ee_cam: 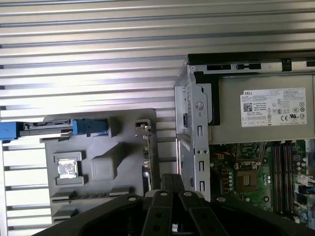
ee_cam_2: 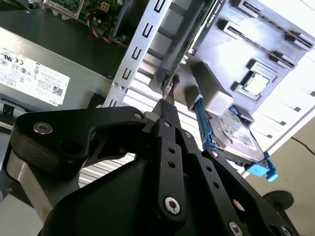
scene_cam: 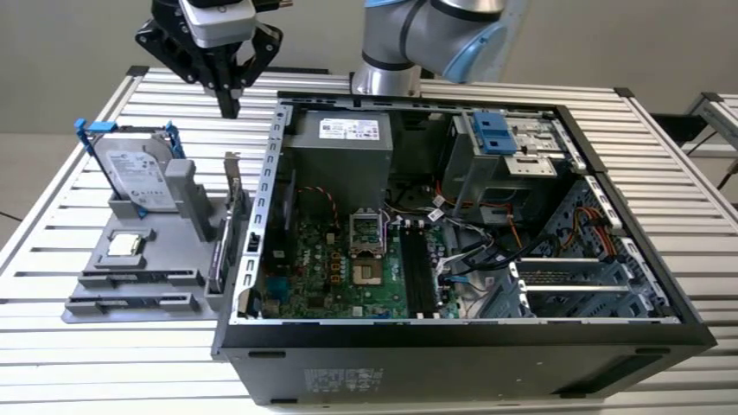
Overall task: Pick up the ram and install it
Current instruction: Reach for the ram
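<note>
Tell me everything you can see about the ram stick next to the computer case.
The ram is a long, thin circuit-board stick, and its edge looks dark in the second wrist view. It stands on its long edge in a slot of the gray holder, at the front in the exterior view, with its length running toward the case wall. It is not installed yet. The gripper hangs higher up and farther back, apart from it, so only the holder touches it. Its chips cannot be made out.

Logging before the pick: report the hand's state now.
Hand: closed, fingertips together, holding nothing. The ram stands untouched in the grey holder.
</note>
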You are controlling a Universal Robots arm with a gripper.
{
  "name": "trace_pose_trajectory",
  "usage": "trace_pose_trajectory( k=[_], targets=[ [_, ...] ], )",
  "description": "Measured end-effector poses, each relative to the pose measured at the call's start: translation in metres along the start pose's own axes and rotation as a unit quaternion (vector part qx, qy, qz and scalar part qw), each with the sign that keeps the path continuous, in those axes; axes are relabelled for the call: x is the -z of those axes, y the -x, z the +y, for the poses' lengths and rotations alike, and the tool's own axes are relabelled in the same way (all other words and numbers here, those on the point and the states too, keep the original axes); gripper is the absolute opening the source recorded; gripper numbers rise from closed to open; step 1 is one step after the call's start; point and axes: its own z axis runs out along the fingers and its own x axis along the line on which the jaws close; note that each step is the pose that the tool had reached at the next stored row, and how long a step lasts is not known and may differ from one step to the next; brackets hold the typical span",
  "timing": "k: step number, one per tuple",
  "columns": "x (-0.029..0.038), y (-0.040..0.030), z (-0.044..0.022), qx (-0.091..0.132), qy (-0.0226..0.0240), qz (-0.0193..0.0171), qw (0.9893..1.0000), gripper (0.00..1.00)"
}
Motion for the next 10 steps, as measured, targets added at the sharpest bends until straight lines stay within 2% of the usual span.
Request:
trace_pose_trajectory(
  k=[10],
  targets=[
    [0.0002,-0.0108,-0.0008,0.0,0.0,0.0,1.0,0.0]
  ],
)
